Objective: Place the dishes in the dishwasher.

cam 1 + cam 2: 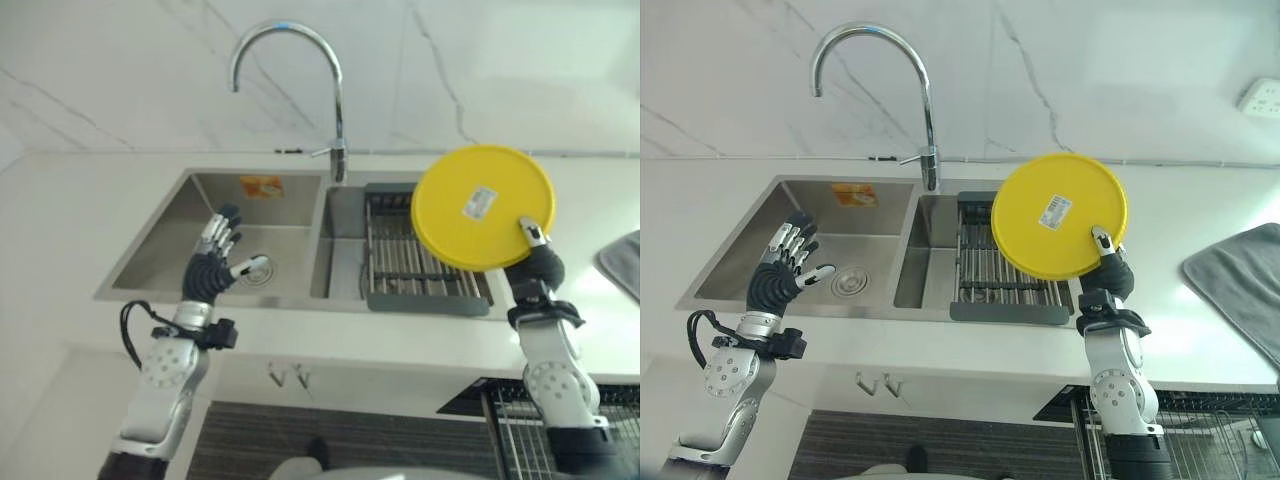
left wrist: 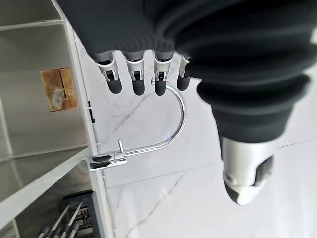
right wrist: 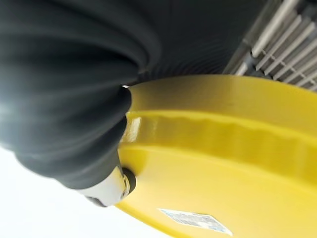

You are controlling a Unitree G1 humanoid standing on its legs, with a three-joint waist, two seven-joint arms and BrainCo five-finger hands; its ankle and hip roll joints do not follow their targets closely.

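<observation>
Yellow plate (image 1: 1058,214) is pinched in my right hand (image 1: 1108,255), held up on edge over the drying rack (image 1: 985,265) in the sink (image 1: 740,262). My left hand (image 1: 785,265) hovers with fingers spread, holding nothing.

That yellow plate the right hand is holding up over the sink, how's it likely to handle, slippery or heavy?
The yellow plate keeps its flat round shape, so it is probably rigid. The right hand pinches it at one edge alone, suggesting it is fairly light. Its smooth, glossy surface could slip in that grip.
</observation>
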